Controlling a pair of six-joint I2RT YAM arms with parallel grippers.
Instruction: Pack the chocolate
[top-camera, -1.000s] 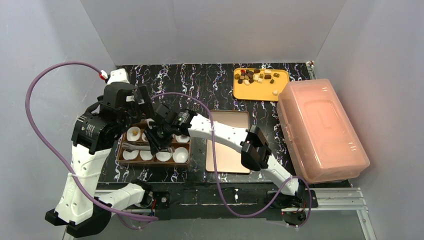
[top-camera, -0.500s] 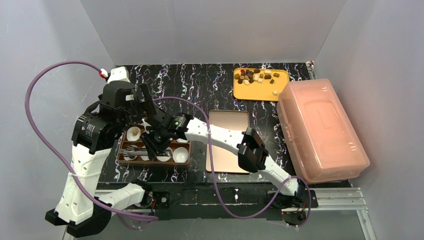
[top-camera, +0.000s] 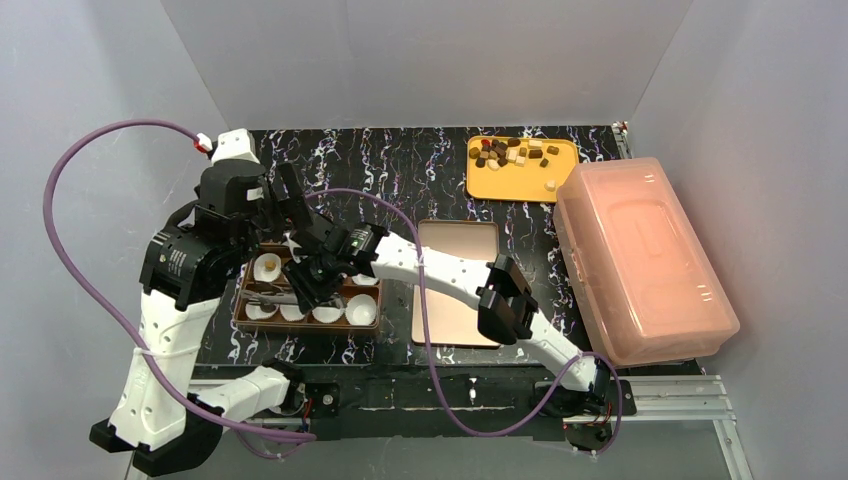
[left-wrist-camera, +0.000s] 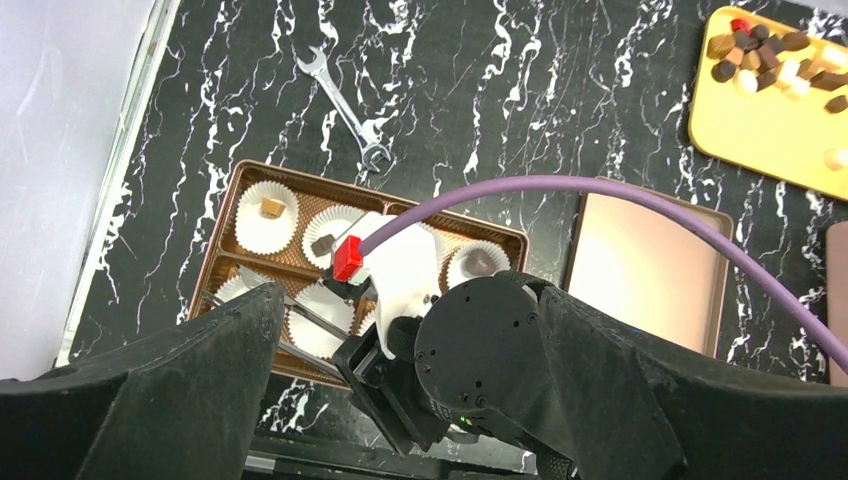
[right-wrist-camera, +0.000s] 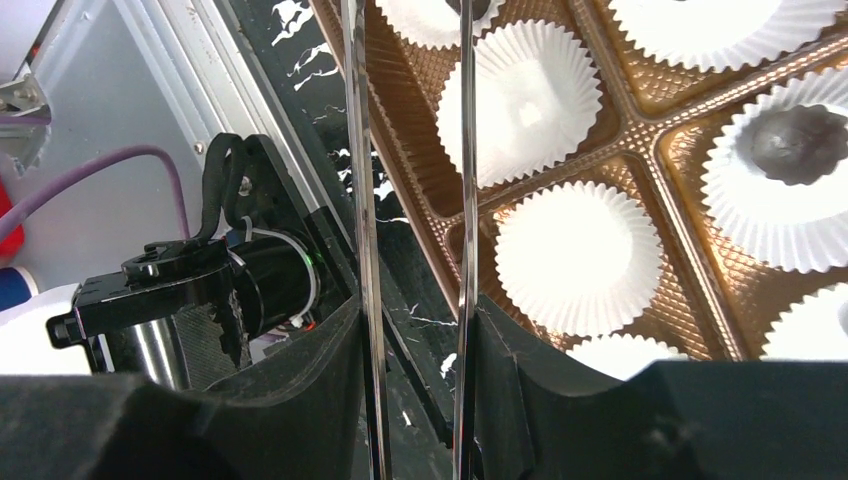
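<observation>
The chocolate lies as small dark, tan and cream chunks on a yellow tray at the back right. A brown box holds white paper cups. All four cups in its back row hold a chunk: one tan and three dark. My right gripper hovers over the box, shut on thin metal tongs. The tong tips, which hold nothing I can see, reach over the front-row cups. My left gripper is open wide and empty, high above the box and the right wrist.
A flat copper-brown lid lies right of the box. A large pink plastic container stands at the right edge. A wrench lies behind the box. A purple cable arcs over the lid.
My right gripper has shifted slightly left over the box with the tongs. My left arm has drifted a little up and left.
</observation>
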